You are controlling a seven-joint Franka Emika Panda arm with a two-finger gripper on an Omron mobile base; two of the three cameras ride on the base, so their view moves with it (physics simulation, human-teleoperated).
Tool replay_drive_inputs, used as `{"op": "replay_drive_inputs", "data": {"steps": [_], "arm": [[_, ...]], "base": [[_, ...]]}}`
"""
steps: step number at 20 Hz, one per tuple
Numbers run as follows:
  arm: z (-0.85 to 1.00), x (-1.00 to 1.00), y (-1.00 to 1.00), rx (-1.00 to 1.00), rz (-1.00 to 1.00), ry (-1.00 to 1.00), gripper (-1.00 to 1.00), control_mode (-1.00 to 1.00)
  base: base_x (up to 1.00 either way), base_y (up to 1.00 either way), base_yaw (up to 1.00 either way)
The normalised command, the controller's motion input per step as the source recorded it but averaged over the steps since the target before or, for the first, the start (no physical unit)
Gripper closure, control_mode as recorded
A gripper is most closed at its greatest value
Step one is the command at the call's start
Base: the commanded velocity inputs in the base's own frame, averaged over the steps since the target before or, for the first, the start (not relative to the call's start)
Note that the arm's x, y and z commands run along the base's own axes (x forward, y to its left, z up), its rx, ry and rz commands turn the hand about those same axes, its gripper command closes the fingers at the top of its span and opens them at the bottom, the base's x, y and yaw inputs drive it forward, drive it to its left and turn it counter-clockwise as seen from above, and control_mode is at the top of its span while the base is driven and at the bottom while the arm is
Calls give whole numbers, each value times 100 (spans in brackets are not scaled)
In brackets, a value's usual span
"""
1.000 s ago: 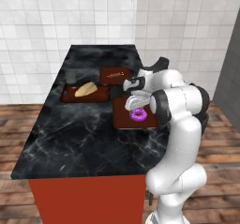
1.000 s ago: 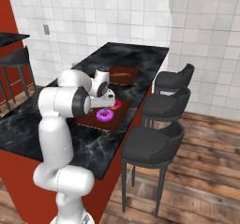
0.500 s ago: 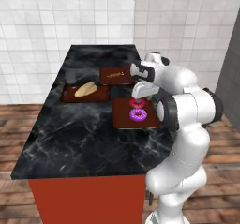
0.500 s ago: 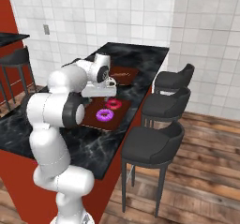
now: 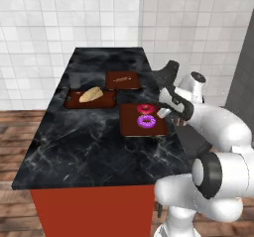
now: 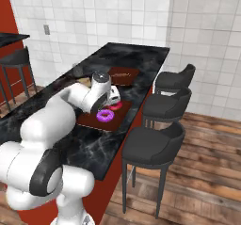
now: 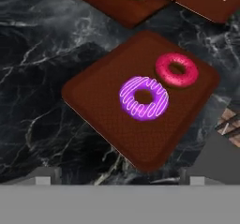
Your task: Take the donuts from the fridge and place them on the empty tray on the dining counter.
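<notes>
Gripper: jaws spread wide, nothing held; withdrawn over the last second from above the tray to its stool-side edge.

Reddish-brown tray: flat on the dining counter, now uncovered by the arm.

Purple-frosted donut: lying on the tray, near its middle.

Red-pink donut: on the tray, just beside the purple one, apparently touching.

Loaf tray, stick tray: close to the tray, on its far side.

Judgement: both donuts delivered and released; task seemingly complete.
</notes>
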Motion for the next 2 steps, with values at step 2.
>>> {"op": "replay_drive_inputs", "data": {"steps": [2], "arm": [[0,-51,-4,2,1,-33,-100,-100]], "base": [[0,0,0]]}}
